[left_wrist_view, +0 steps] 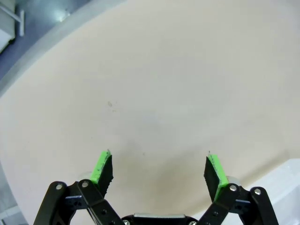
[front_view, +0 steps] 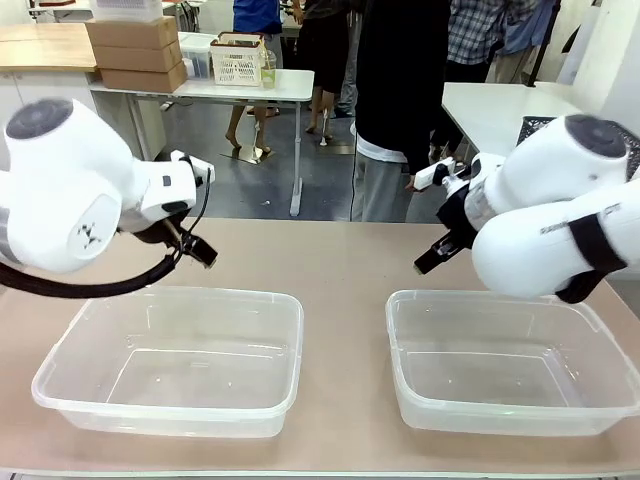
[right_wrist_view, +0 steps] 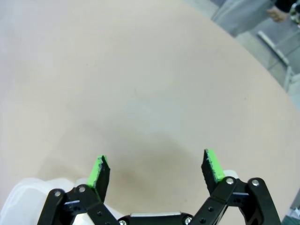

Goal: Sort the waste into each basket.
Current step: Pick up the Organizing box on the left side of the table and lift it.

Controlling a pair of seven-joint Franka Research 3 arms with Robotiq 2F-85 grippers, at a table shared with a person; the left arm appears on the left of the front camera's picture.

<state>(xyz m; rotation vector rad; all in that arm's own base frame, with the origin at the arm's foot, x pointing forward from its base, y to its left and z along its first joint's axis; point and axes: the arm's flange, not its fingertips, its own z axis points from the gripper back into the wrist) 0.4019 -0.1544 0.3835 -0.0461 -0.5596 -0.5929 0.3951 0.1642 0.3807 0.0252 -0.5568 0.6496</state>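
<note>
Two clear plastic tubs with rounded corners and rolled rims sit side by side on the near half of the worktop [front_view: 340, 255]. The left tub [front_view: 170, 293] is below the left arm and the right tub [front_view: 480, 297] below the right arm, with a strip of bare surface between them. The beige top shows through their see-through floors.

Left end effector [front_view: 198, 250]: above the worktop just beyond the left tub's far rim, jaws spread wide, gripping nothing; green pads [left_wrist_view: 102, 168] face each other over bare surface.

Right end effector [front_view: 435, 258]: just beyond the right tub's far rim, jaws likewise wide apart and holding nothing; green pads [right_wrist_view: 212, 165] over bare surface.

Worktop: pale beige, matte, a few faint specks.

Room: a person in a dark top [front_view: 395, 80] stands at the far edge. Behind are a grey floor and a white table [front_view: 250, 90] carrying stacked cardboard boxes [front_view: 135, 50] and a white lattice basket [front_view: 237, 62]; any print on them is too small to read.
</note>
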